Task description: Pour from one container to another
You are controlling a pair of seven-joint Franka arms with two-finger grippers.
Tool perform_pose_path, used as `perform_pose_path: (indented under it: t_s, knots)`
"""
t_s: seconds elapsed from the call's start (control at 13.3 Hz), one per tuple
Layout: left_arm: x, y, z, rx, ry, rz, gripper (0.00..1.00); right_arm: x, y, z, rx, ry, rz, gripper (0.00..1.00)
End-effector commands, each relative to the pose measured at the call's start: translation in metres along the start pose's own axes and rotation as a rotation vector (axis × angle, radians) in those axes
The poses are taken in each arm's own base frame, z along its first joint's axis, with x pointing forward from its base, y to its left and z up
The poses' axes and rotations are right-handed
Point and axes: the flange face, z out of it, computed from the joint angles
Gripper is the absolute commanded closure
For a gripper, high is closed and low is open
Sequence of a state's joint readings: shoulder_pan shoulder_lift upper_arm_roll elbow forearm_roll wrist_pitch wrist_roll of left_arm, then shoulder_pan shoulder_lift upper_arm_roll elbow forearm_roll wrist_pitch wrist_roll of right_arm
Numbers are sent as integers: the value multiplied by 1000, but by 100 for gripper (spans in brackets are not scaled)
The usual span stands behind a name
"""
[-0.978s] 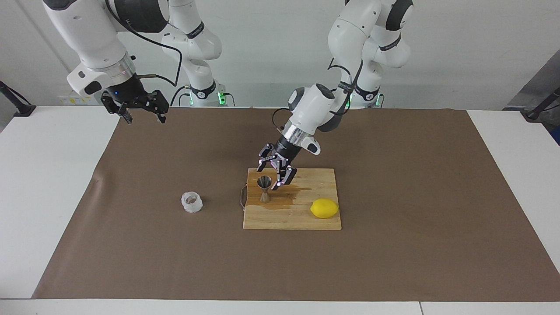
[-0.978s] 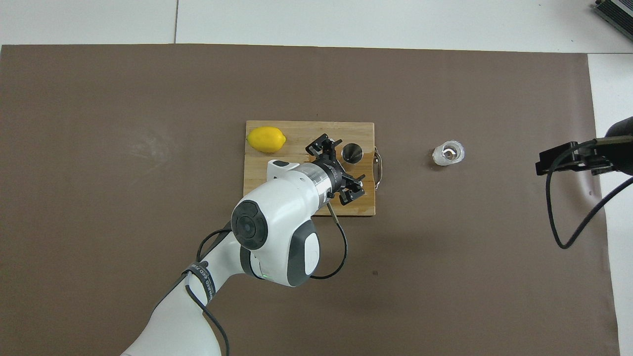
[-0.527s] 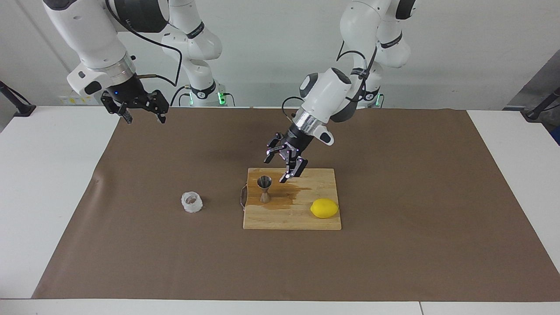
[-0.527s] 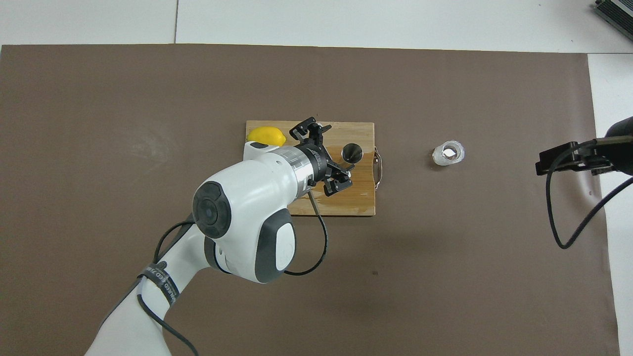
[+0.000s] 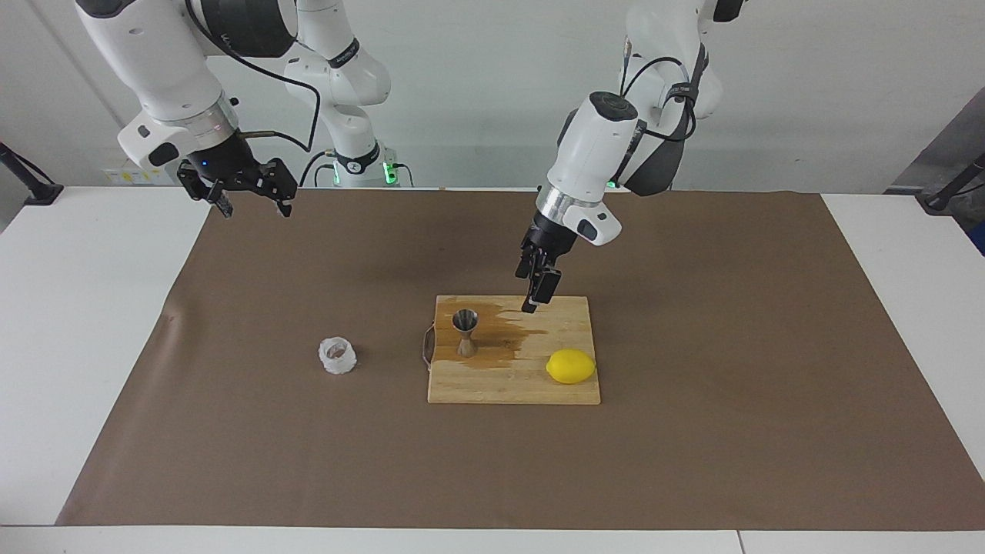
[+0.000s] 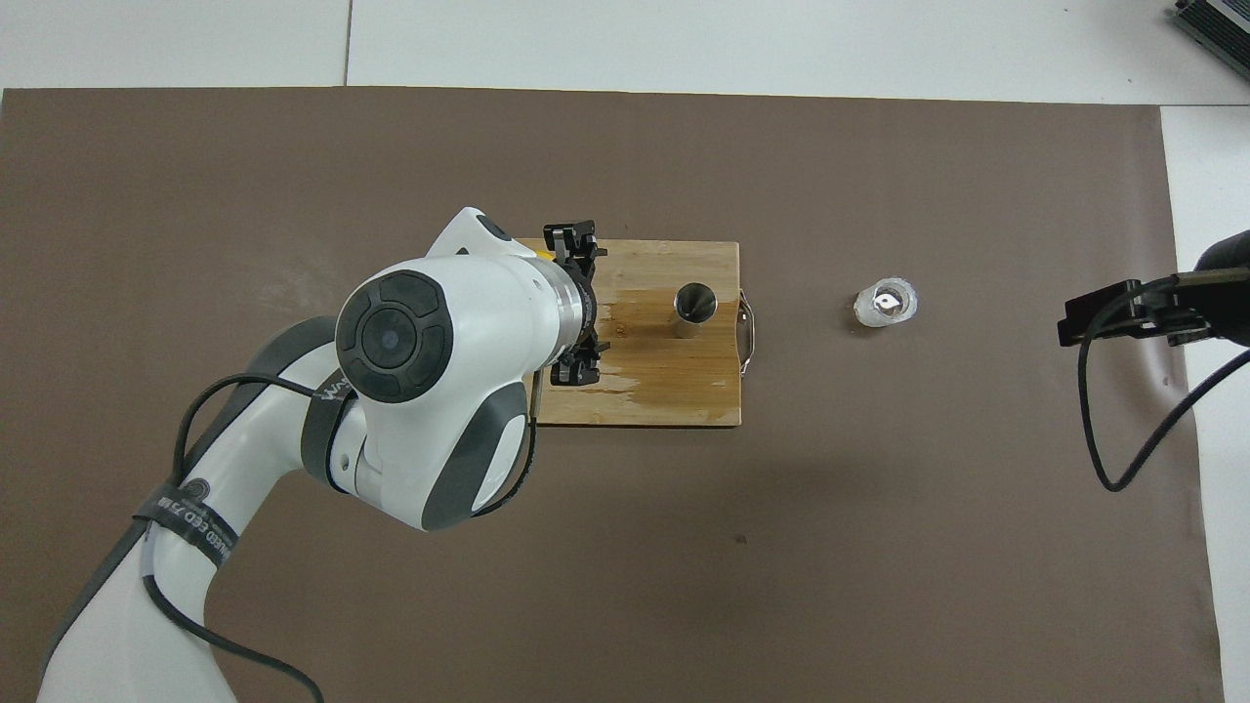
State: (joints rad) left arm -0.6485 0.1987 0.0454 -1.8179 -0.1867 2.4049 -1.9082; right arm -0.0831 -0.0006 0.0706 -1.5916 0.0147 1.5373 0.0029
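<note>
Facing view gives you the steel jigger (image 5: 465, 332) upright on the wooden board (image 5: 514, 385), two cones joined at a narrow waist, long axis vertical, mouth up, beside a dark wet stain (image 5: 504, 338). A smooth yellow lemon (image 5: 570, 366) lies on the same board, toward the left arm's end. The squat translucent cup (image 5: 338, 355), bumpy-walled, sits mouth up on the brown paper (image 5: 692, 431) covering the counter, toward the right arm's end. Your left gripper (image 5: 536, 295) hangs empty over the board's edge, jaws spread. Your right gripper (image 5: 251, 197) waits over the paper's edge, jaws spread, empty.
</note>
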Motion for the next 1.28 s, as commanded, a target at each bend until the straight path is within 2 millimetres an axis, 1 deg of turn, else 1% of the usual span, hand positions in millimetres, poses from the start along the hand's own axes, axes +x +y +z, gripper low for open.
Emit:
perform_pose_path:
  t_s: [0.0, 0.08, 0.23, 0.3, 0.38, 0.45, 0.68, 0.83, 1.05, 1.2]
  knots:
    - [31, 8, -10, 57, 46, 237, 0, -4, 3, -3, 17, -6, -18, 0]
    - [45, 12, -13, 71, 52, 320, 0, -4, 3, -3, 17, -6, -18, 0]
    - [66, 19, -19, 84, 57, 472, 0, -4, 3, -3, 17, -6, -18, 0]
    - [86, 25, -24, 90, 65, 514, 0, -4, 3, -3, 17, -6, -18, 0]
    - [96, 27, -35, 99, 75, 573, 0, -4, 3, -3, 17, -6, -18, 0]
    - [101, 28, -46, 108, 98, 642, 0, -4, 3, -3, 17, -6, -18, 0]
    - [152, 33, -84, 141, 119, 775, 0, -4, 3, -3, 17, -6, -18, 0]
    - [195, 34, -113, 151, 126, 902, 0, -4, 3, -3, 17, -6, -18, 0]
    - [246, 31, -135, 205, 112, 1064, 0, -4, 3, -3, 17, -6, -18, 0]
    - [288, 28, -147, 238, 99, 1181, 0, -4, 3, -3, 17, -6, -18, 0]
